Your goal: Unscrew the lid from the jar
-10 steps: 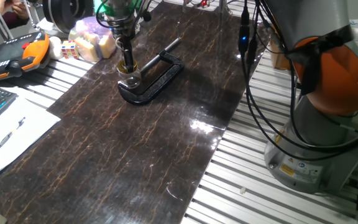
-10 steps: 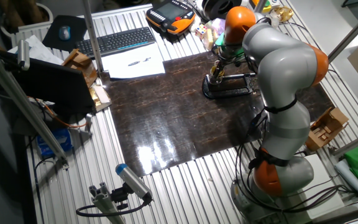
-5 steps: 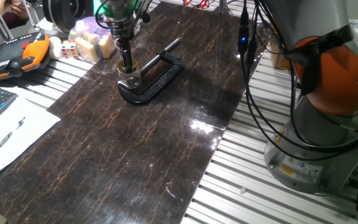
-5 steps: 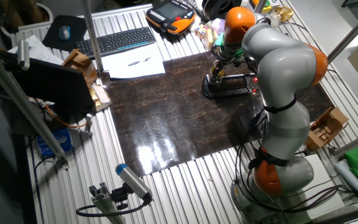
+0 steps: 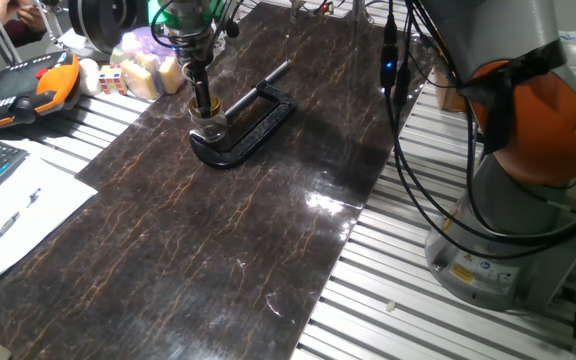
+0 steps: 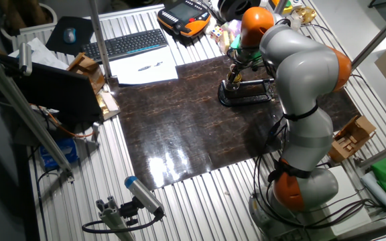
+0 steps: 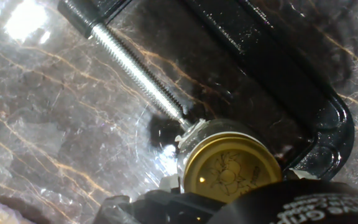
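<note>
You see the gripper [image 5: 204, 106] at upper left of the tabletop [image 5: 218, 230], down at the lid [image 7: 232, 173] of the jar [image 5: 209, 127] held in the black C-clamp [image 5: 248, 125]; whether it grips the lid you cannot tell.

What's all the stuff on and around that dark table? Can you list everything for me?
Jar: one, clear glass, held in the clamp on the dark table top.
Lid: one, gold, on the jar.
Clamp: one, black, with a silver screw pressing the jar.
Table top: one, dark marble pattern.
Handheld controller: one, orange and black, beside the table top.
Keyboard: one, black, past the table top.
Paper: white sheets with a pen, beside the keyboard.
Robot arm: one, grey and orange.
Gripper: one, black, at the lid; I cannot tell if it grips.
</note>
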`<state>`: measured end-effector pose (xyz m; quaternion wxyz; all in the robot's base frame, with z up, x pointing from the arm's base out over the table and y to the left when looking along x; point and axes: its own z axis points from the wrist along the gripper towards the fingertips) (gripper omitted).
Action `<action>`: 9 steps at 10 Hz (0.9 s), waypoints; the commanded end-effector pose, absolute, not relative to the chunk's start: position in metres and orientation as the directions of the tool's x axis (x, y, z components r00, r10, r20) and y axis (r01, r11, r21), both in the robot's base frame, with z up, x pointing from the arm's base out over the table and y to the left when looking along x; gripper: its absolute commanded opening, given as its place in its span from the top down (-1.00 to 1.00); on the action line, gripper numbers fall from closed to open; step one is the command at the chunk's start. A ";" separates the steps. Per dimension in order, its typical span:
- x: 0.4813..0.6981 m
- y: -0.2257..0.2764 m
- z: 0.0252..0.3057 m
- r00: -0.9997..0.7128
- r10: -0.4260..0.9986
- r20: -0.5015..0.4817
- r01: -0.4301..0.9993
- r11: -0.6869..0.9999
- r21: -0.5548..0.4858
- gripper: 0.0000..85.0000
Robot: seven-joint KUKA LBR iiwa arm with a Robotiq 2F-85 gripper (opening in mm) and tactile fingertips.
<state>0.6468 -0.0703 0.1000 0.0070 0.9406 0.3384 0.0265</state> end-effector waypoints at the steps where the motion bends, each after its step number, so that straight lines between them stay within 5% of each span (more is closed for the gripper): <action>1: 0.647 -0.070 0.100 0.770 0.637 0.041 0.636 -0.771 0.030 -1.00; 9: 0.642 -0.070 0.094 0.768 0.639 0.043 0.639 -0.769 0.028 -1.00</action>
